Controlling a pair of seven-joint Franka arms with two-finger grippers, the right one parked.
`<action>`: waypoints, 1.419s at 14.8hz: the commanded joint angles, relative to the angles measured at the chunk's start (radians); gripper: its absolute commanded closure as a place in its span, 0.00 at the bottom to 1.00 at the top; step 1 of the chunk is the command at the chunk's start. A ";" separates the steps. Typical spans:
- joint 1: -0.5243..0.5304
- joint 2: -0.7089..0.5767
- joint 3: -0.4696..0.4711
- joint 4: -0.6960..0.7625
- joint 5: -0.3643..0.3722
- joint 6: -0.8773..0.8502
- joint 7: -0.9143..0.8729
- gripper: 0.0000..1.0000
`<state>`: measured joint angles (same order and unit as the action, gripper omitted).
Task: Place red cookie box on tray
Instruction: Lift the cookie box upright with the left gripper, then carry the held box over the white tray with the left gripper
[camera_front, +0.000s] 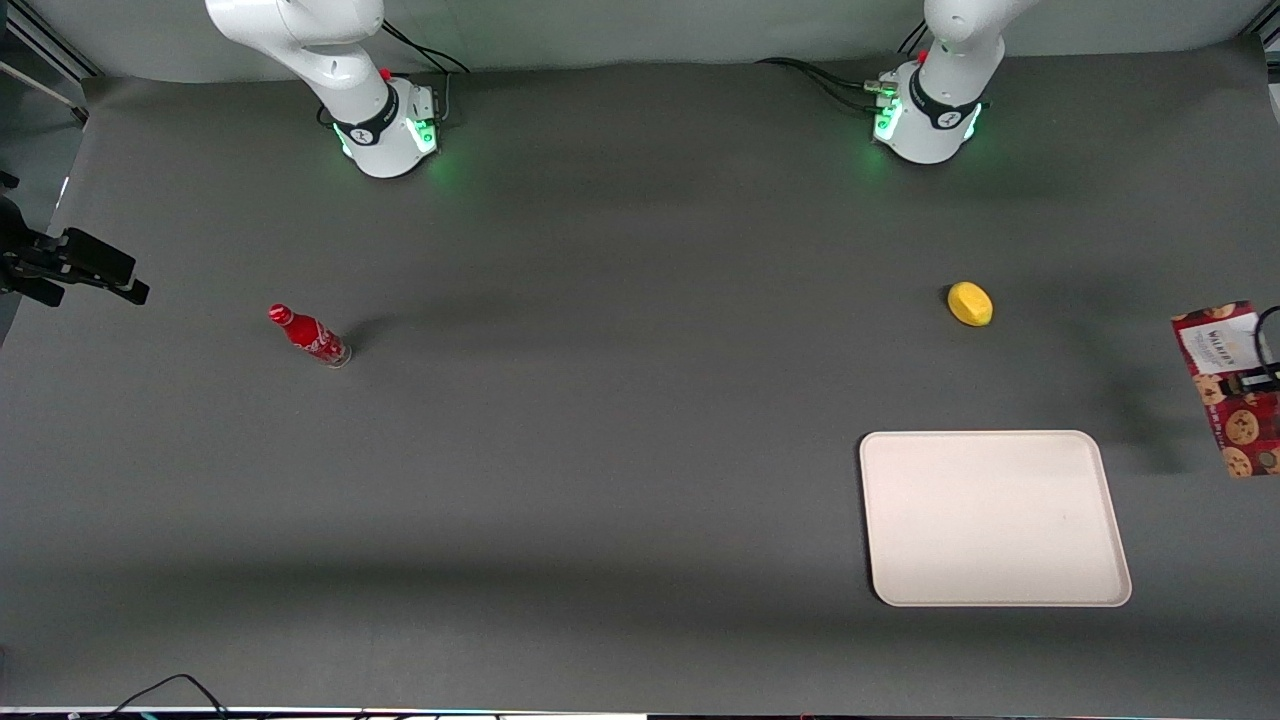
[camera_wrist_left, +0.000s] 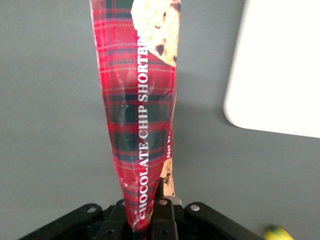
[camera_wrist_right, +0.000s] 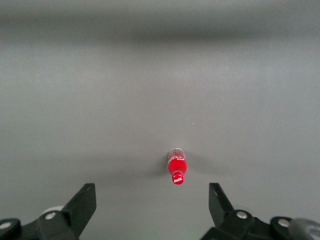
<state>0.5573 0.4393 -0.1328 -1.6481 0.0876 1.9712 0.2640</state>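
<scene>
The claw (camera_wrist_left: 150, 220) is pinched tight on the red cookie box (camera_wrist_left: 137, 120). In the wrist view its two black fingers (camera_wrist_left: 162, 217) squeeze the box about midway along its length, and the long box sticks out on both sides of the claw. In the front view the claw (camera_front: 1250, 382) shows as a small black piece across the middle of the box (camera_front: 1228, 390), right at the table's edge on the working arm's end.

The box looks lifted off the table. It throws a dark shadow on the grey top beside it, closer to the tray. It is not on the tray yet.

The box is cardboard, so it is probably light and a bit stiff, but it could bend or dent if squeezed too hard. The cookies inside could break, so it should go down softly. It is long and thin, so the free ends may swing or droop. The narrow sides look like the best place to hold it, and that is where the fingers are.

Little of the arm shows. The claw seems to point downward at the table with the box hanging under it.

The tray (camera_front: 1000, 595) lies flat near the table's front edge, beside the box and a little closer to the front camera. It has nothing on it. A yellow lemon (camera_front: 970, 303) sits farther from the camera than the tray. A small red bottle (camera_front: 308, 335) stands well off toward the parked arm's end.
</scene>
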 joint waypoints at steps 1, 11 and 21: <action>-0.080 -0.068 0.010 0.062 0.009 -0.121 -0.003 1.00; -0.249 0.070 0.002 0.106 0.004 0.050 0.015 1.00; -0.298 0.285 0.005 0.172 0.003 0.291 -0.078 1.00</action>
<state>0.2829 0.6995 -0.1418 -1.5110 0.0865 2.2252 0.2166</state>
